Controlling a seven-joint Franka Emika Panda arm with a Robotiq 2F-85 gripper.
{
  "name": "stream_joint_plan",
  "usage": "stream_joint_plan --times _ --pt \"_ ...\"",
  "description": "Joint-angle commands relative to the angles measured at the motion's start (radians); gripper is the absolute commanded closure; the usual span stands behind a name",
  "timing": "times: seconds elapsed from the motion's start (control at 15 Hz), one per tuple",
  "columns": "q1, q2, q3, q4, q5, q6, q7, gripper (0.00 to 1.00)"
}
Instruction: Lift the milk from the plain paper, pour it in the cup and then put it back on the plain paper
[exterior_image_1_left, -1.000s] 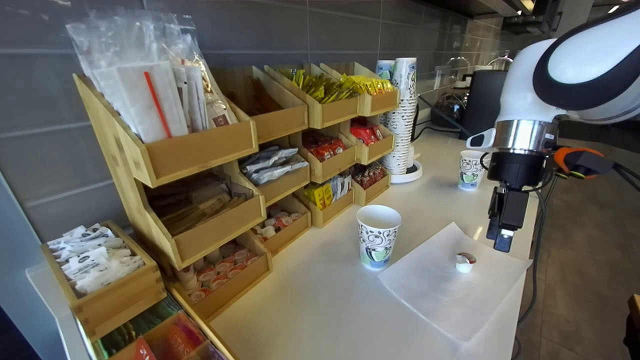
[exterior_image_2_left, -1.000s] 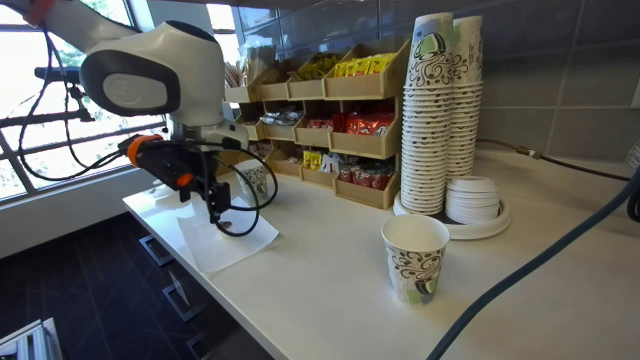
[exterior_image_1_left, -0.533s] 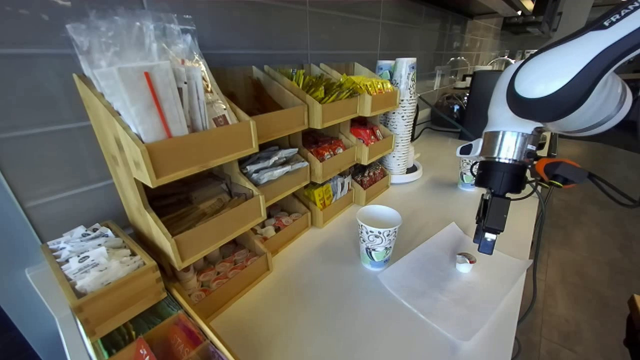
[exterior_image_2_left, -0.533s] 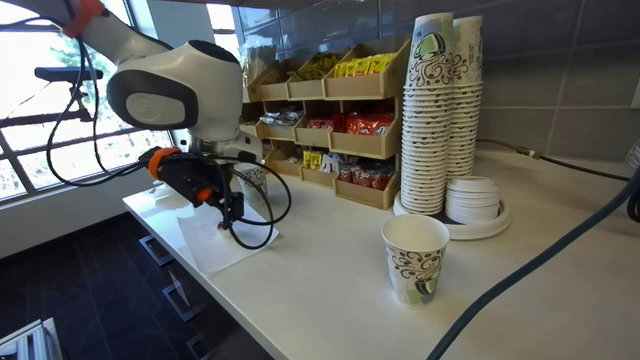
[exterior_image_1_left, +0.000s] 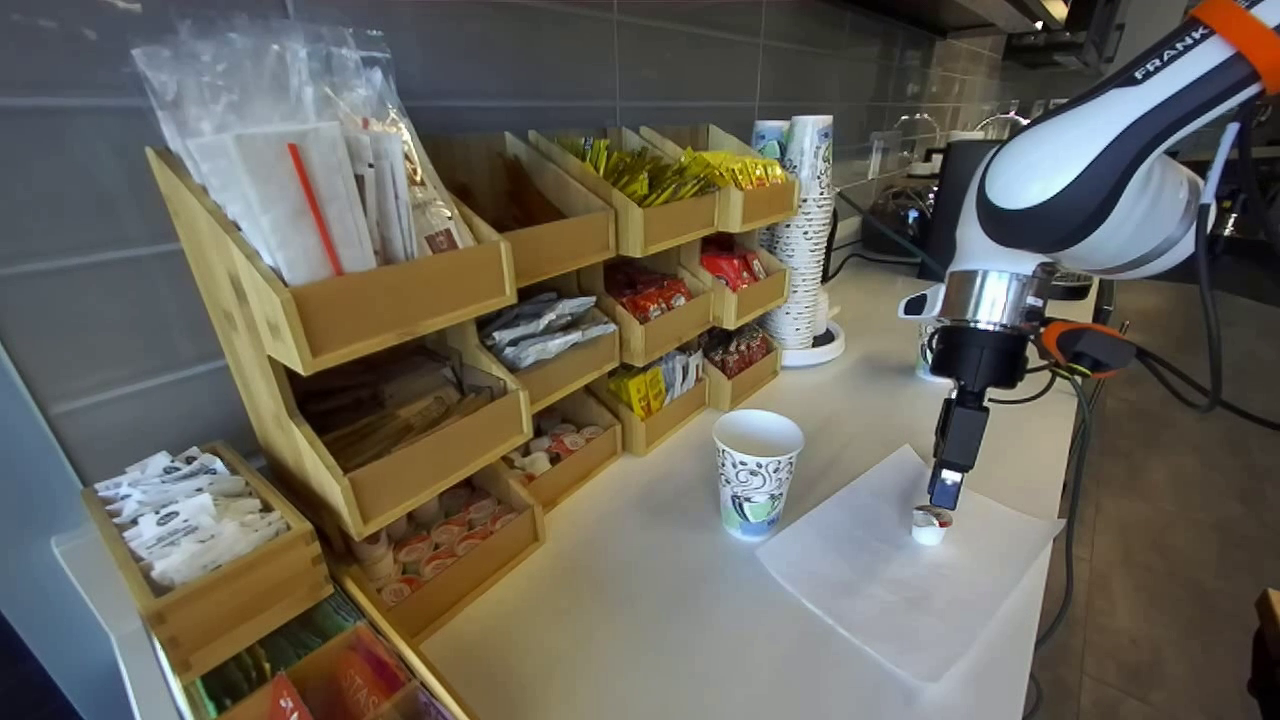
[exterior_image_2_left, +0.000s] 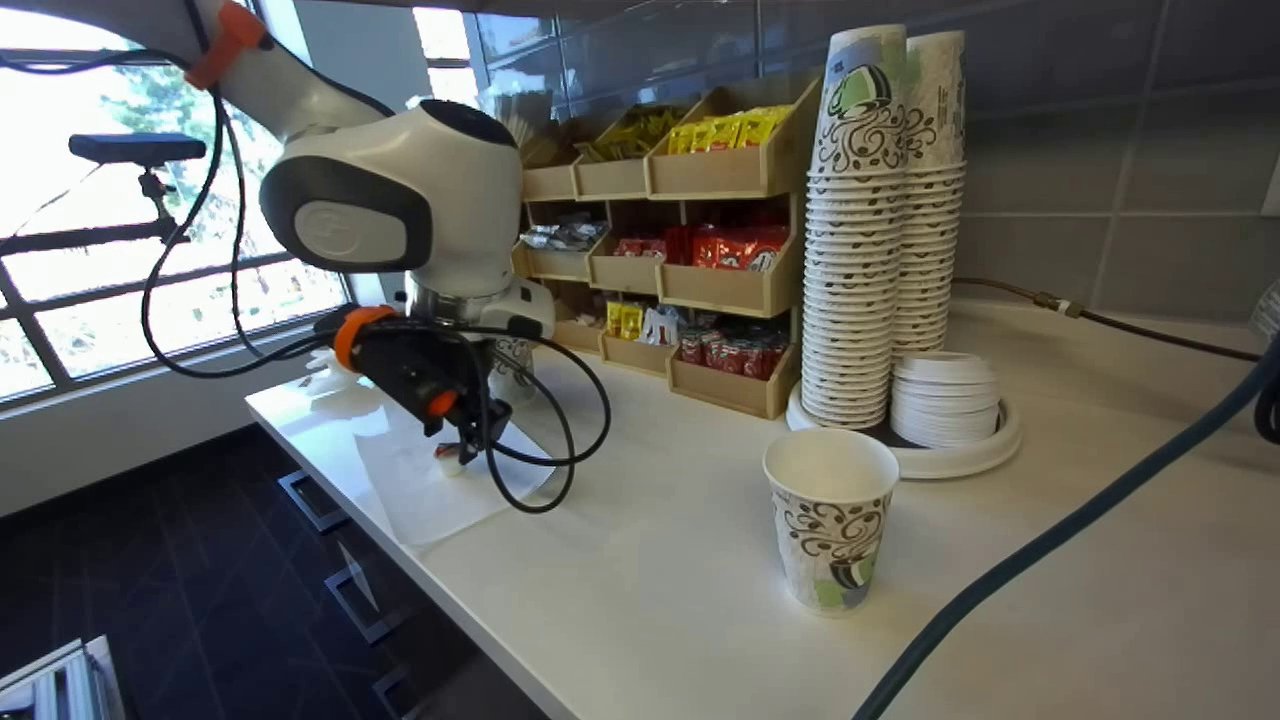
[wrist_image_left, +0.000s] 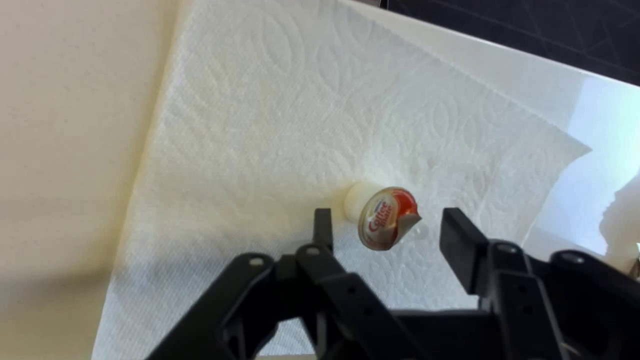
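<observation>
I'm hovering the empty end effector (wrist_image_left: 387, 215) just above the milk (wrist_image_left: 382, 217), which is sitting under the gap between fingers (wrist_image_left: 462, 245) standing wider apart than it is.

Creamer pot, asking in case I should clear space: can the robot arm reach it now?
Likely yes: the gripper is open in the wrist view, the creamer pot on the paper lines up with its opening, and nothing visible blocks it.

Matt, embossed plain paper (wrist_image_left: 270, 130); smooth plastic creamer pot (exterior_image_1_left: 929, 529)
Its lid (wrist_image_left: 382, 220) looks like metallic foil, the cup (exterior_image_1_left: 757, 485) like printed paper; the surface (exterior_image_1_left: 610, 600) is smooth and glossy, the bins (exterior_image_1_left: 410, 298) wooden, the wrist collar (exterior_image_1_left: 990, 298) polished metal.
</observation>
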Motion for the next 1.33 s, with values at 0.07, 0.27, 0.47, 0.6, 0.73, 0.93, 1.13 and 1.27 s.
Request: stream_joint_plan --times 0.07,0.27,0.47,0.6,0.73,0.93,1.13,1.27 --pt "-0.038 0.057 0.03 0.039 0.044 -0.01 -0.042 0.56" --pt "-0.052 0.076 0.04 0.049 0.053 -0.013 -0.051 0.56" --pt "-0.063 0.088 0.05 0.057 0.065 -0.016 -0.056 0.69" --pt "-0.069 0.091 0.057 0.061 0.07 -0.016 -0.057 0.77" --pt "-0.072 0.092 0.06 0.063 0.071 -0.016 -0.057 0.84" --pt "-0.075 0.093 0.064 0.067 0.073 -0.017 -0.057 0.96" --pt "-0.079 0.093 0.066 0.069 0.075 -0.018 -0.057 1.0" --pt "-0.08 0.093 0.066 0.07 0.077 -0.023 -0.06 1.0"
